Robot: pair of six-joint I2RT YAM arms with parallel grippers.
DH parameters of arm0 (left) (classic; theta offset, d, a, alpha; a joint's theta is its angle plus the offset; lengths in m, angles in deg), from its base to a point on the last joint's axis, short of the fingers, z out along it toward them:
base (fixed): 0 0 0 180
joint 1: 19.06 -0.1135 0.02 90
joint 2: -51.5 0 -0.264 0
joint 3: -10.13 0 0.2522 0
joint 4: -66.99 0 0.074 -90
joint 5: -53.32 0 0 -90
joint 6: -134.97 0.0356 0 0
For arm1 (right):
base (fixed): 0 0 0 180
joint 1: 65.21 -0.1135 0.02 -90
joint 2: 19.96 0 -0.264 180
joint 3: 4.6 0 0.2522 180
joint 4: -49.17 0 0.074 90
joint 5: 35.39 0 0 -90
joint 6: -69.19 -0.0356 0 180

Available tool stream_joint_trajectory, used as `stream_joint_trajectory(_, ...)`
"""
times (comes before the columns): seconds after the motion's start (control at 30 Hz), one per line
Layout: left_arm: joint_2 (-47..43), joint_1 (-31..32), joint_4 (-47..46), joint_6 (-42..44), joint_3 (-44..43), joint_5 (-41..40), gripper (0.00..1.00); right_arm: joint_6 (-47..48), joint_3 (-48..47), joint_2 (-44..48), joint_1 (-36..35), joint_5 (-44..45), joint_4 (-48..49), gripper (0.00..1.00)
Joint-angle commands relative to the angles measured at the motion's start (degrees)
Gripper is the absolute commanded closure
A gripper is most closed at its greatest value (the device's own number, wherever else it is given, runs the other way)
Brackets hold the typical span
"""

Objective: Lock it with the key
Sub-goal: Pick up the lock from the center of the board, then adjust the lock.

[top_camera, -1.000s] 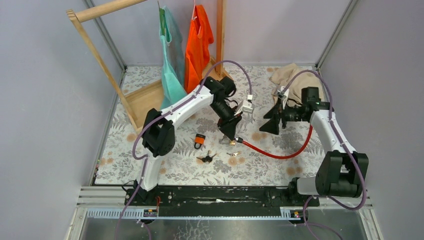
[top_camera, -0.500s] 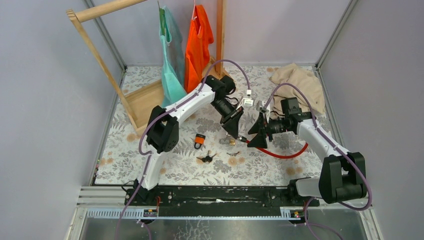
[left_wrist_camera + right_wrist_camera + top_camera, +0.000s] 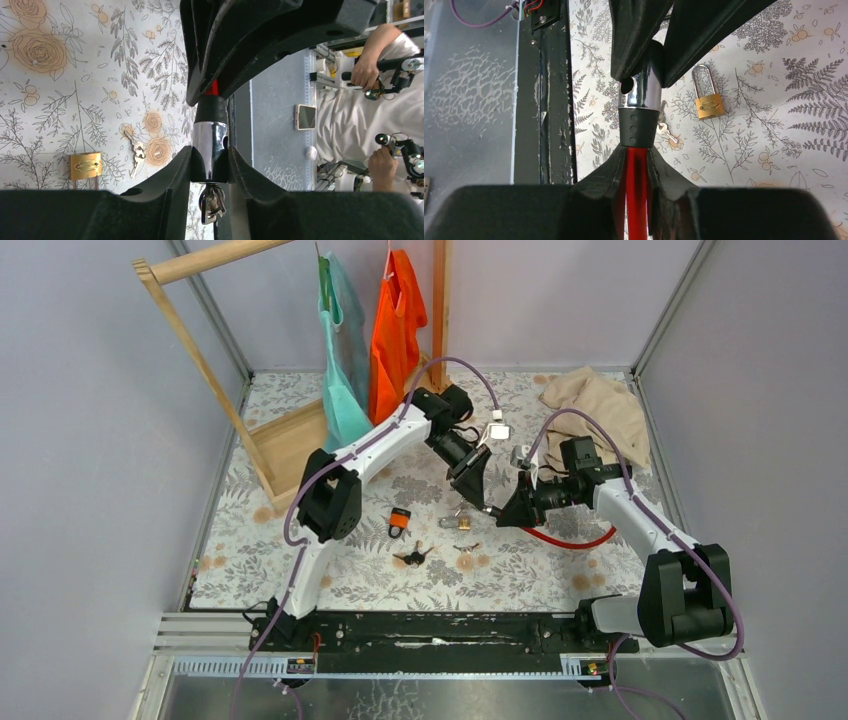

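Our left hand point(image 3: 210, 167) clenches the lock's chrome barrel point(image 3: 210, 145) above the surface point(image 3: 560, 570); our right hand point(image 3: 638, 165), opposite, grips the red cable point(image 3: 637, 195) at its collar; barrel and cable lie in one line between them; the key point(image 3: 212, 207) hangs at the barrel's left-hand end.

- Walls point(image 3: 90, 440): plain pale lilac-grey on three sides, evenly lit.
- Tabletop point(image 3: 250, 565): floral print of grey ferns and tan roses.
- Wooden clothes rack point(image 3: 290, 440) at far left, with a teal garment point(image 3: 342, 390) and an orange garment point(image 3: 395, 330) hanging.
- Beige cloth point(image 3: 600, 400) heaped in the far right corner.
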Motion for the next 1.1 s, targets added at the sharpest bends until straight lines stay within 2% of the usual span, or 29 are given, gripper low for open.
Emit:
stream_joint_trajectory(0.0,-0.04,-1.45,-4.78,-4.94,-2.01,7.0,0.95,-0.95,-3.58,-0.04,-0.52,-0.07,-0.4,0.92)
stream_joint_trajectory(0.03,-0.14,-1.8,-5.31,-5.62,-2.02,8.17,0.91,-1.63,-4.25,-0.18,-0.53,-0.16,-0.4,0.99)
stream_joint_trajectory(0.07,-0.35,-2.22,-5.93,-6.05,-2.02,9.3,0.87,-2.8,-4.94,-0.35,-0.47,-0.3,-0.12,1.0)
stream_joint_trajectory(0.2,-2.42,-3.61,-10.85,-8.73,-1.52,9.59,0.66,-6.85,-7.17,-1.38,-0.45,-2.36,0.13,1.0)
stream_joint_trajectory(0.27,-4.88,-4.39,-16.53,-11.5,0.79,8.38,0.55,-8.36,-7.95,-1.58,-0.42,-3.16,0.31,1.0)
stream_joint_trajectory(0.37,-10.78,-5.94,-30.5,-19.09,8.16,6.2,0.4,-12.66,-8.28,-0.66,-0.46,-3.84,3.03,1.0)
stream_joint_trajectory(0.43,-15.55,-7.26,-44.09,-27.87,15.03,4.13,0.29,-16.06,-8.38,0.25,-0.43,-4.21,5.56,1.0)
stream_joint_trajectory(0.5,-20.21,-8.52,-55.45,-32.99,21.76,1.81,0.22,-20.99,-8.44,0.94,-0.46,-4.59,8.32,1.0)
stream_joint_trajectory(0.6,-25.23,-9.68,-64.65,-35.47,28.1,-0.46,0.19,-29.54,-8.42,1.03,-0.43,-4.83,13.75,1.0)
stream_joint_trajectory(0.83,-30.29,-9.81,-69.03,-36.11,36.16,-5.57,0.19,-50.27,-7.64,0.49,-0.36,-1.21,28.84,1.0)
stream_joint_trajectory(0.97,-31.76,-9.72,-69.44,-36.5,38.97,-5.89,0.26,-61.02,-7.8,0.03,-0.28,1.58,35.82,1.0)
stream_joint_trajectory(1.07,-32.84,-9.72,-72.18,-36.81,42.09,-5.65,0.29,-66.74,-7.63,-0.1,-0.26,0.18,40.88,1.0)
